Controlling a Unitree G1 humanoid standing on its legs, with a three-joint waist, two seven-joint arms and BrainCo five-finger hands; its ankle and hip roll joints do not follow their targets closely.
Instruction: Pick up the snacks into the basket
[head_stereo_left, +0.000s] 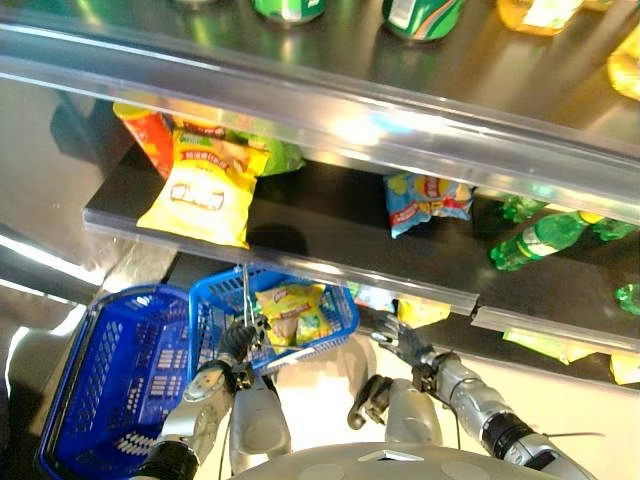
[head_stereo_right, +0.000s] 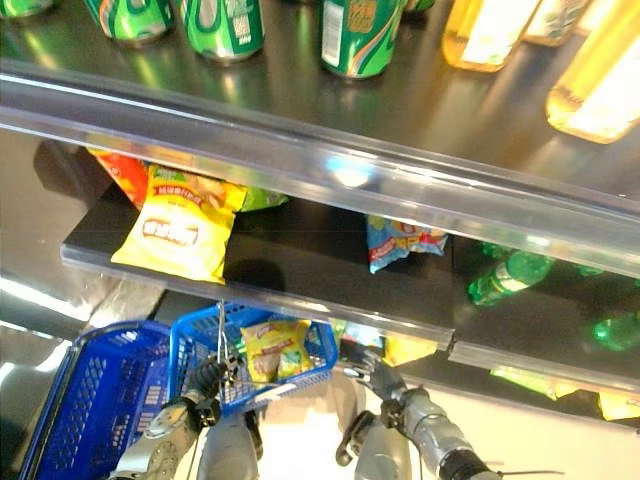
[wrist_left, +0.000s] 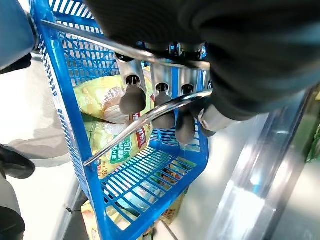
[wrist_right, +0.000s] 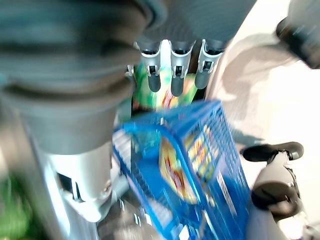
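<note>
Snacks (head_stereo_left: 290, 305) already lie inside the basket (head_stereo_left: 330, 335) I am carrying: yellow packets, one partly covering another, seen through the blue mesh. My left robot hand (head_stereo_left: 238, 345) has its fingers (wrist_left: 162, 117) curled round the basket's metal wire handle (wrist_left: 145, 122), so the basket hangs from that hand just below the front edge of the lower shelf (head_stereo_left: 320, 215). In the left wrist view the dark cover hides the base of the thumb and the upper part of the handle, and the lowest packets blur together behind the mesh.

My right robot hand (head_stereo_left: 400, 335) hangs beside the basket's right end, near the shelf lip. Its fingers (wrist_right: 172, 82) run straight and side by side in the right wrist view, holding nothing; that view is smeared, so I cannot say if the tips touch the green and yellow packet behind them.

More snacks are on the lower shelf: a large yellow bag (head_stereo_left: 205, 195) at the left, overlapping a red bag (head_stereo_left: 150, 135) and a green one (head_stereo_left: 280, 155), both half hidden under the shelf rail (head_stereo_left: 330, 125) above. A small blue packet (head_stereo_left: 425, 200) lies further right, apart from them. Green bottles (head_stereo_left: 540, 240) lie on their sides at the right end, one cut off by the edge.

A second, darker blue basket (head_stereo_left: 110, 380) sits at my left, touching the one I hold.
</note>
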